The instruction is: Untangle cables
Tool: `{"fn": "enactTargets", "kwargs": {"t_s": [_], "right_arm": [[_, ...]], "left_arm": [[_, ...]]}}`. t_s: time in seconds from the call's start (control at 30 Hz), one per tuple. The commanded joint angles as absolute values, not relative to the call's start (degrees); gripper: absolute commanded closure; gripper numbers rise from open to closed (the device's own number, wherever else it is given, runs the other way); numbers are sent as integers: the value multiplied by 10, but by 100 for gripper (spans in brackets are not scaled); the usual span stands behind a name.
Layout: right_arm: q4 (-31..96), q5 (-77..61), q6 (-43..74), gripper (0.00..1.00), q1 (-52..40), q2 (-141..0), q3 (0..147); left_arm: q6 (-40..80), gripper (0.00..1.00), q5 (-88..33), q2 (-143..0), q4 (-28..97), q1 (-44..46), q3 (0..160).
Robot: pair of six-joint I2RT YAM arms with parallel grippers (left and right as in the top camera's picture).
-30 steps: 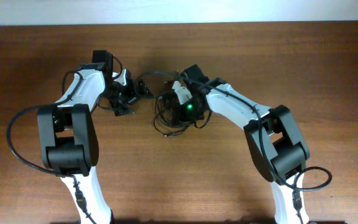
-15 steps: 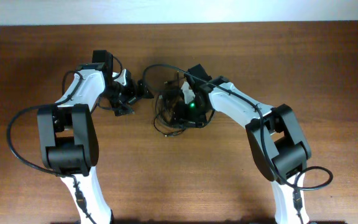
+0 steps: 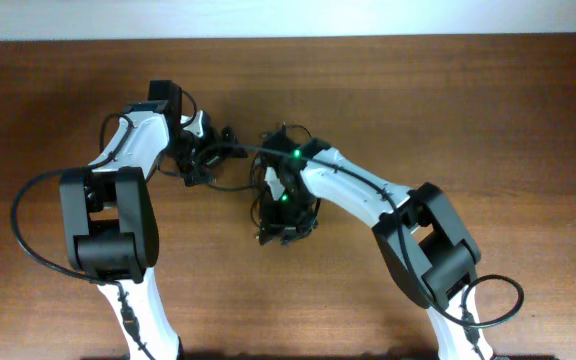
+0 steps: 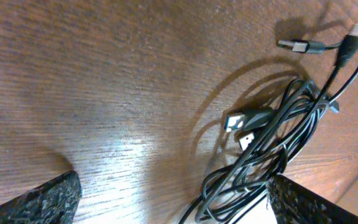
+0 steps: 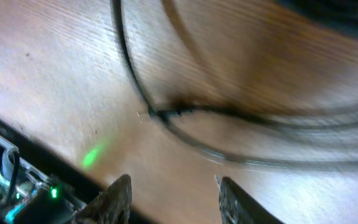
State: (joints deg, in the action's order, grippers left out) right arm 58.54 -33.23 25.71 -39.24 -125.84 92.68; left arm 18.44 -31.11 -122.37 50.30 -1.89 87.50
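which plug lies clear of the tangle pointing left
The slim plug above the cables, lying apart from them. Two wider plugs lie against them; the corner plug points up.

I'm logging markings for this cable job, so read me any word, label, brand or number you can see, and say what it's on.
No text can be read anywhere.
Cables: no print shows.
Plugs: no legible mark.
Left arm and right arm: no label shows, only a green light.
Table: bare wood, no writing.
Right wrist view: too blurred to tell.
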Motion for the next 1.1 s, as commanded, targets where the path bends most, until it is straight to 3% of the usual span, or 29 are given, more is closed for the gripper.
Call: {"fn": "enactTargets", "kwargs": {"t_s": [0.0,0.13,0.27,0.4,0.47,0.57,0.77,1.07], "right_arm": [[622,-239,227,54,-358,-1218,978],[616,-233,249,54,-358,-1222,977],[556,-230,439,54,-382,-1222,977],[564,-143,672,54,-383,-1223,974],[570,-128,762,44,-383,-1223,973],[569,-128,865,44,-386,-1225,973],[534,-128,875,72,-387,-1253,973],[511,-126,891,65,-387,-1286,973]], "left_arm": [[183,2,-317,-1216,504,-19,872],[183,2,-317,-1216,504,-19,872],[183,2,-317,-1216,504,-19,872],[183,2,-317,-1216,504,-19,872],[183,2,-317,-1216,504,-19,872],[183,2,-317,-1216,504,-19,872],[184,2,-317,-1216,504,-19,872],[184,2,-317,-1216,504,-19,872]]}}
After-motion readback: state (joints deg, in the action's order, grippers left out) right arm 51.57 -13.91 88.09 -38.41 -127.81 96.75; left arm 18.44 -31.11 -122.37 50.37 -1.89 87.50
